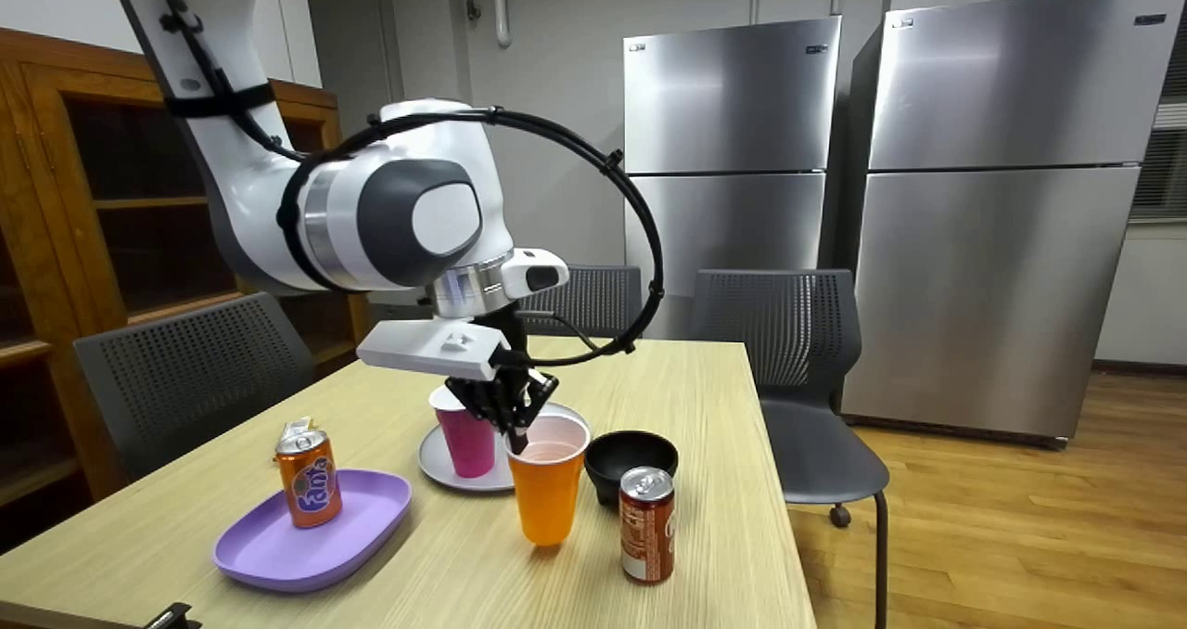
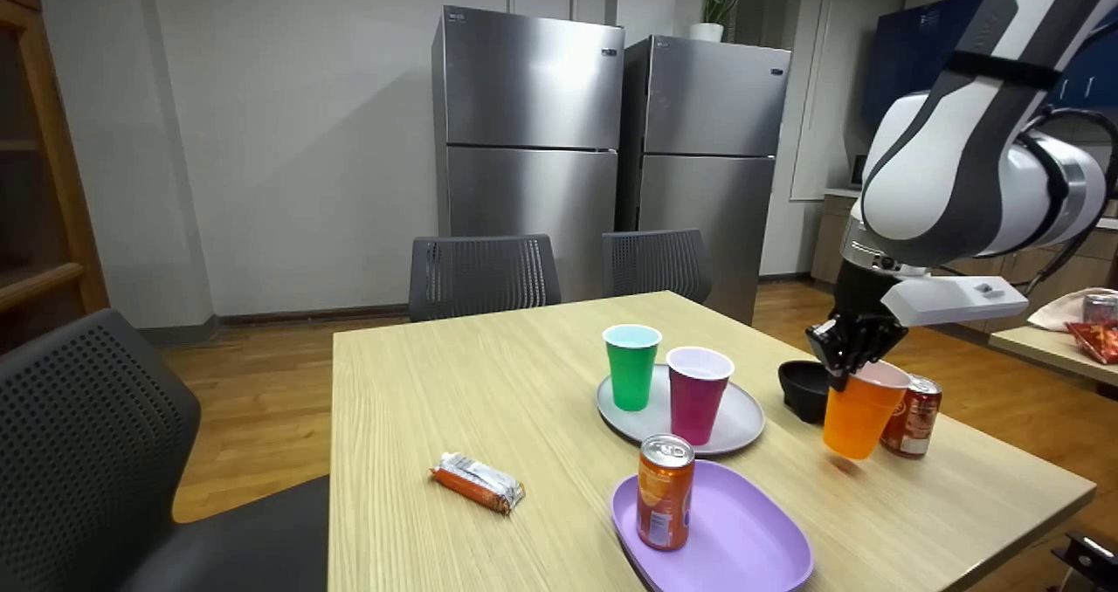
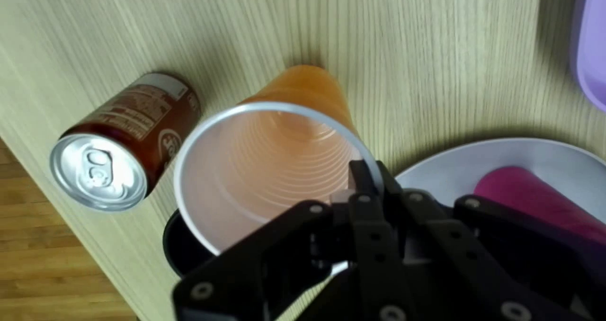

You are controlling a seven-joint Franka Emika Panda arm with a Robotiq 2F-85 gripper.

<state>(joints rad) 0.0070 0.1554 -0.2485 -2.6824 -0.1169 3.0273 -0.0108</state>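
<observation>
Gripper (image 3: 377, 173) pinches orange cup (image 1: 545, 501); red can (image 1: 646, 538) (v. close) twd tbl edge (image 1: 782, 518)

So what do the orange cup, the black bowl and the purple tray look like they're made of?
The orange cup looks like thin, slightly shiny plastic, given its slim rim and the fine rings inside. The purple tray seems smooth, satin plastic, going by its even colour and rounded edge. The black bowl has a smooth, dark wall: plastic or ceramic, I can't tell.
</observation>
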